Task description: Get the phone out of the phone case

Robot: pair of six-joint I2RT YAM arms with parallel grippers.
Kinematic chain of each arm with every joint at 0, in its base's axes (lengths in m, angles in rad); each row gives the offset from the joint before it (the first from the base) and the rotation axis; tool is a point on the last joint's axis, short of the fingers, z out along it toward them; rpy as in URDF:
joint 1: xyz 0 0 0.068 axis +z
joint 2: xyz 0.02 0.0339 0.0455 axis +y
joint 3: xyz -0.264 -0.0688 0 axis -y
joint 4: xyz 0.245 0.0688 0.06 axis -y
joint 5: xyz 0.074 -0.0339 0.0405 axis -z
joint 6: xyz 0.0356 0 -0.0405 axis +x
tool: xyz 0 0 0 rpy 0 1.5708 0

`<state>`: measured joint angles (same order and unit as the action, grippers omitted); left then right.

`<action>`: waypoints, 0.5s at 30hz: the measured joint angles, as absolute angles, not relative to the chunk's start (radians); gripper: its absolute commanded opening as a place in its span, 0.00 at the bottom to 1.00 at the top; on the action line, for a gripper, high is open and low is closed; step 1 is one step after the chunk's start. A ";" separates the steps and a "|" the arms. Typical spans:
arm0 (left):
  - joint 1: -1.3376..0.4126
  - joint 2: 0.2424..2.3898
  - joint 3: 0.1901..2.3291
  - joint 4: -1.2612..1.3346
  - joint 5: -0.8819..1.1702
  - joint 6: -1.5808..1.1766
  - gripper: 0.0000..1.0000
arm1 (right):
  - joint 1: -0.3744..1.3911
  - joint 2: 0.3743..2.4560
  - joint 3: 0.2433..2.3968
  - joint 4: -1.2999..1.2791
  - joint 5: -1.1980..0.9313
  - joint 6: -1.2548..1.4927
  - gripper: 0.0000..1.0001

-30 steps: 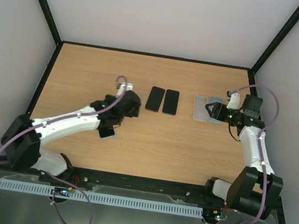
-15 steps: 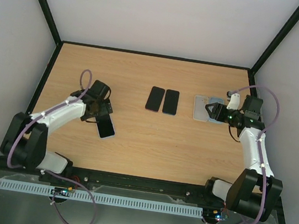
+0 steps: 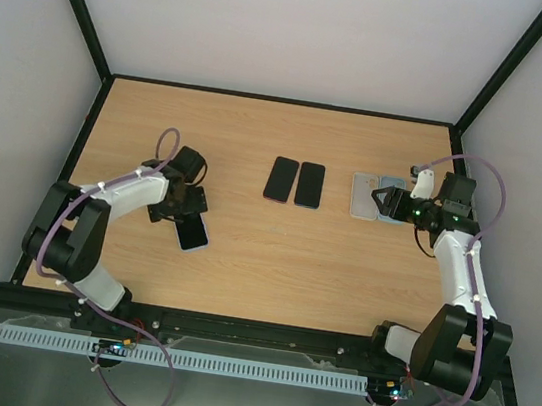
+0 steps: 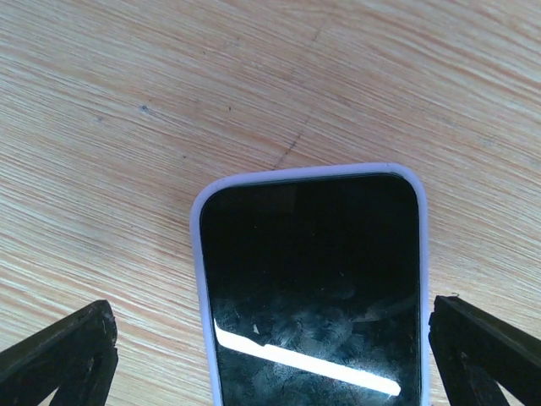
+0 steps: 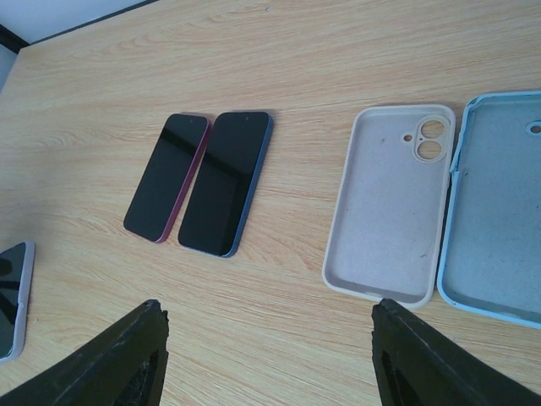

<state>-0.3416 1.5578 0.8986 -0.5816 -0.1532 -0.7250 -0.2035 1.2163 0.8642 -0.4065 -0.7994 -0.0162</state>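
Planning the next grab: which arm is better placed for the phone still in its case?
Left. The left fingers sit open either side of the cased phone; the right fingers are over by the empty cases.

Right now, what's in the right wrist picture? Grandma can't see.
A dark red phone and a blue phone lie side by side on a table. Right of them lie a beige case and a light blue case, both empty. The open tool frames the bottom.

On the table (image 3: 271, 274) the cased phone (image 3: 193, 233) lies at the left, nearer the front edge. Two bare phones (image 3: 280, 178) lie side by side in the middle. Two empty cases (image 3: 363, 196) lie side by side at the right.
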 measured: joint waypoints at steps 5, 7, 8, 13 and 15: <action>-0.342 1.596 0.899 -0.561 -0.130 -0.721 1.00 | -0.204 1.222 0.864 -0.406 -0.800 -0.017 0.65; -0.344 1.617 0.899 -0.545 -0.116 -0.714 1.00 | -0.204 1.225 0.864 -0.406 -0.801 -0.017 0.65; -0.346 1.623 0.899 -0.535 -0.109 -0.710 1.00 | -0.204 1.225 0.864 -0.406 -0.801 -0.018 0.65; -0.404 1.659 0.910 -0.482 -0.076 -0.684 0.98 | -0.204 1.226 0.864 -0.406 -0.801 -0.019 0.65; -0.456 1.684 0.939 -0.459 -0.064 -0.669 0.96 | -0.204 1.227 0.864 -0.406 -0.802 -0.019 0.65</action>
<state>-0.4561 1.6840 0.9390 -0.4595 -0.0643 -0.6693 -0.2035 1.2266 0.8642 -0.4065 -0.8021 -0.0189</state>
